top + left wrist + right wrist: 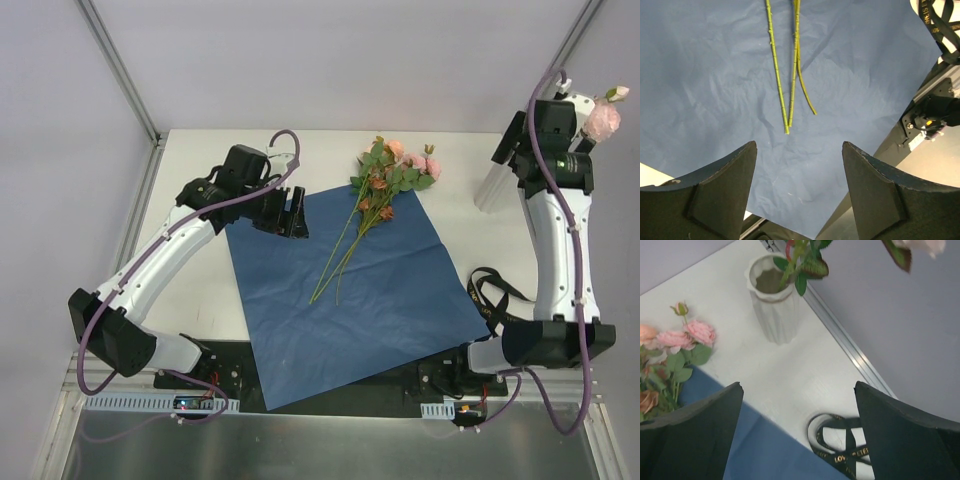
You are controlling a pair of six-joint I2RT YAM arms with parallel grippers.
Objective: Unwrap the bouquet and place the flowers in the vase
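The flowers [388, 180] look light and easily bruised: soft blooms and leaves on thin, springy stems [791, 75] that would likely roll or slip in a hard pinch. The best hold is probably on the bare lower stems, where they run close together, well below the leaves, taking one or a few at a time. They are pink and peach roses with green leaves, lying loose on the spread blue paper [380, 300], heads toward the far edge and stems fanning toward the near side.

One rose [799, 262] stands in the vase [774, 315], a pale ribbed cylinder with a wavy rim. The vase is upright on the bench [460, 150] at the far right, well apart from the pile. It seems tall and narrow enough to tip if knocked.

The black ribbon [840, 447] lies on the bench beside the paper's right corner. The left claw [799, 150] hangs wide and empty just short of the stem ends. The right claw [799, 387] is wide and empty above the vase.
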